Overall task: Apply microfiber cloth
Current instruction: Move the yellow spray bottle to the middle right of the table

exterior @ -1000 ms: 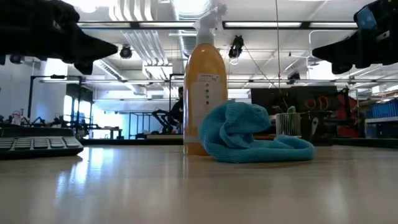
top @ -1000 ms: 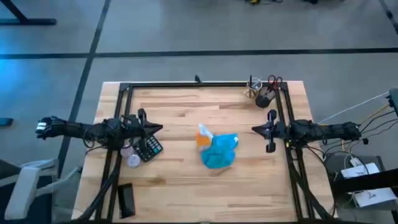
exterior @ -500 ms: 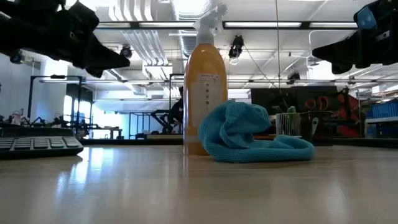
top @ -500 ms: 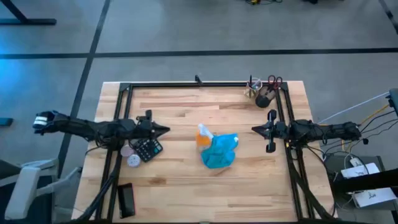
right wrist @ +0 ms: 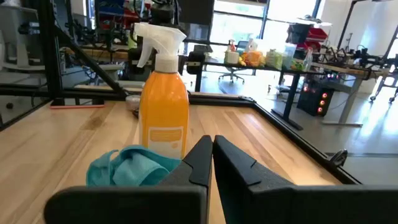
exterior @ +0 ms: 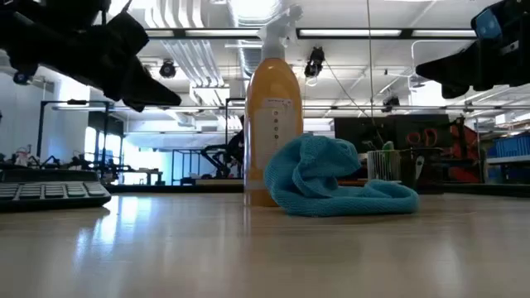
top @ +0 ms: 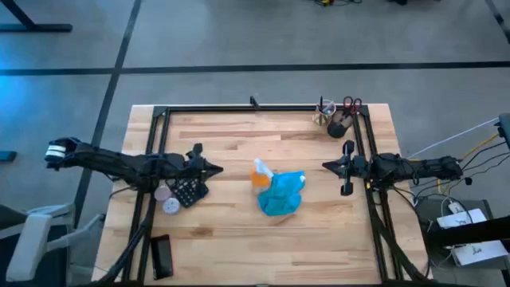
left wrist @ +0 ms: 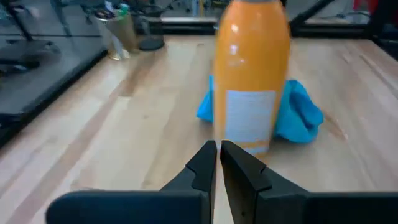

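Centre of frame: we see the cloth (top: 280, 195) bunched against the spray bottle (top: 260, 174).
Left gripper (top: 215, 167): fingers pinched together, empty, facing the bottle.
Advice: we'd open wide, skirt the bottle, grab the cloth.

Overhead, table-level and both opposed wrist views all share the orange spray bottle (top: 260, 174) beside the microfiber cloth (top: 281, 194).

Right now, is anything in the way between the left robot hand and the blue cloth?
Yes. The orange spray bottle stands upright directly between the left gripper, whose fingers are shut, and the microfiber cloth, which is bunched up behind it. The right gripper has bare table before the cloth.
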